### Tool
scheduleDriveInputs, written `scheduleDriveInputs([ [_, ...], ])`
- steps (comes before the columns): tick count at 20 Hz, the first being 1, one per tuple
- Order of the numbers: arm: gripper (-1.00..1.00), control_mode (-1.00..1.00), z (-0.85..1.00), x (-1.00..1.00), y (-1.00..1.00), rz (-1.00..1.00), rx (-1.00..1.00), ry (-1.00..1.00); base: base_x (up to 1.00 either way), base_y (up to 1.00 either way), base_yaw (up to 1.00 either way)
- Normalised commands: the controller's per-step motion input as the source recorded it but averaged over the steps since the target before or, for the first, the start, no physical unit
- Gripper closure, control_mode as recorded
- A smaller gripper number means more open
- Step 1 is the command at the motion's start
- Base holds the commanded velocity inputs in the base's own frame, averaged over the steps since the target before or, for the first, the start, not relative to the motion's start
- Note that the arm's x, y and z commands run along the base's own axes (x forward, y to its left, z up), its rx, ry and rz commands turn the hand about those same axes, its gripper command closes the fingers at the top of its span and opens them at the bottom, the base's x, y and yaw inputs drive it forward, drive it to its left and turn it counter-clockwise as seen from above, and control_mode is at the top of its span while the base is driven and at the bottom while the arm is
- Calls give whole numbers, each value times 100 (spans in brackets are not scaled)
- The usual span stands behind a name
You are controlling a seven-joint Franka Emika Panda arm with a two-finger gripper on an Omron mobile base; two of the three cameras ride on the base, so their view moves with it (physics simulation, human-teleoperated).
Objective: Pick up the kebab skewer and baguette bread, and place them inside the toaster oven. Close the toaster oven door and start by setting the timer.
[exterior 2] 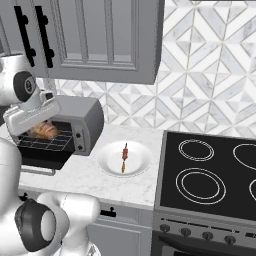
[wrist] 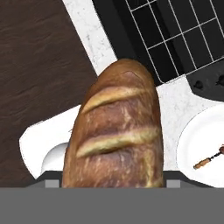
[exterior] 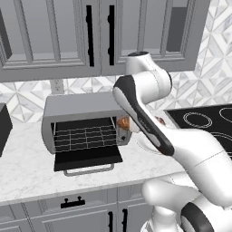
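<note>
While the end effector (exterior 2: 44, 129) grips the baguette bread (wrist: 116, 131) lengthwise, it aligns with the toaster oven (exterior: 77, 108) opening for insertion.

Crusty matt baguette bread (wrist: 117, 131) (ridged), grey metal toaster oven (exterior: 77, 108).

text: none legible | labels/brands/numbers: none | toaster oven (exterior: 77, 118) knob panel: markings too small to read
</note>
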Motion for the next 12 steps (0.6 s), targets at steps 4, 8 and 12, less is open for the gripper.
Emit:
scheduleDriveInputs([
  [4,100,-100,16,-33,91,43,-7,-1,0,0,0],
  [8,100,-100,7,-2,85,46,-3,-6,0,0,0],
  [12,100,-100,-44,29,79,40,0,-12,0,0,0],
])
